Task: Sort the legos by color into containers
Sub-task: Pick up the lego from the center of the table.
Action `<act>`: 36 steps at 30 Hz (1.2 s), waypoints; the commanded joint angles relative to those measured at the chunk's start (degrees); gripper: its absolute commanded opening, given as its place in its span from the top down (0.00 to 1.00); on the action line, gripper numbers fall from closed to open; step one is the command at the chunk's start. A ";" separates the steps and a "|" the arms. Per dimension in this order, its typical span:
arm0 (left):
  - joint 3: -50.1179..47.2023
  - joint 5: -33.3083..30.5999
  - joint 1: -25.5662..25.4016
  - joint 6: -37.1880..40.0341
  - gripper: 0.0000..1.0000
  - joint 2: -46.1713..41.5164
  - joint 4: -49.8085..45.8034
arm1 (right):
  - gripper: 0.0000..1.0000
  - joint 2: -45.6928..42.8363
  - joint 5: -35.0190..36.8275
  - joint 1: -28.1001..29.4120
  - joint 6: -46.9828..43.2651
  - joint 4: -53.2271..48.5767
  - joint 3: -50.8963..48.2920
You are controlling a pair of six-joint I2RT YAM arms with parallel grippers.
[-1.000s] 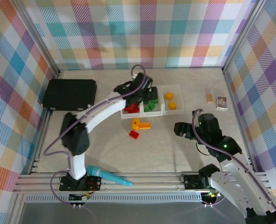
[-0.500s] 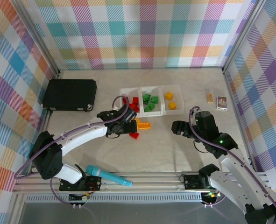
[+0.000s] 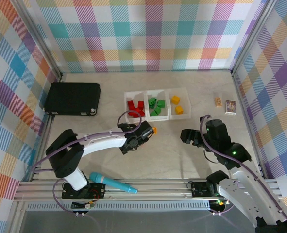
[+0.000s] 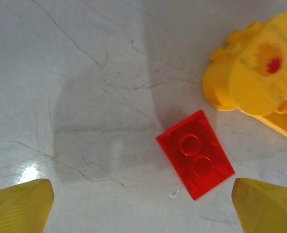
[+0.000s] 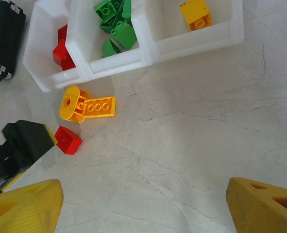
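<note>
A small red lego [image 4: 195, 153] lies flat on the table between the open fingers of my left gripper [image 4: 141, 208], nearer the right fingertip, which hovers just above it. Beside it rest a yellow round lego [image 5: 71, 103] and an orange flat lego [image 5: 98, 107]. The three joined white containers [image 5: 196, 41] hold red legos [image 3: 135, 108], green legos [image 3: 156, 106] and yellow legos [image 3: 177, 104]. In the top view my left gripper [image 3: 144, 132] covers the red lego, just in front of the containers [image 3: 148, 119]. My right gripper [image 5: 143, 204] is open over bare table, right of the loose legos.
A flat black case [image 3: 72, 98] lies at the back left. A teal tube-shaped object [image 3: 111, 183] rests on the front rail. Two small printed cards [image 3: 218, 101] sit at the right wall. Checkered walls close three sides.
My left gripper left the red bin and came back toward the near side, ending low over the loose red lego. The right arm barely shifted.
</note>
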 commanded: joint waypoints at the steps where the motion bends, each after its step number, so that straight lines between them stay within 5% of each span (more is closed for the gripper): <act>1: 2.11 -0.56 -0.20 -5.56 0.07 2.12 0.93 | 0.13 -2.50 0.19 0.38 -1.02 -3.63 -0.18; 18: 11.32 -0.54 -0.39 -4.73 0.16 12.32 2.31 | 0.12 -6.21 -2.41 0.26 -2.48 -1.94 -3.32; 36: 10.32 -5.45 -0.30 -4.40 0.42 14.22 -0.47 | 0.12 -6.77 -2.20 0.32 -2.66 -1.54 -3.85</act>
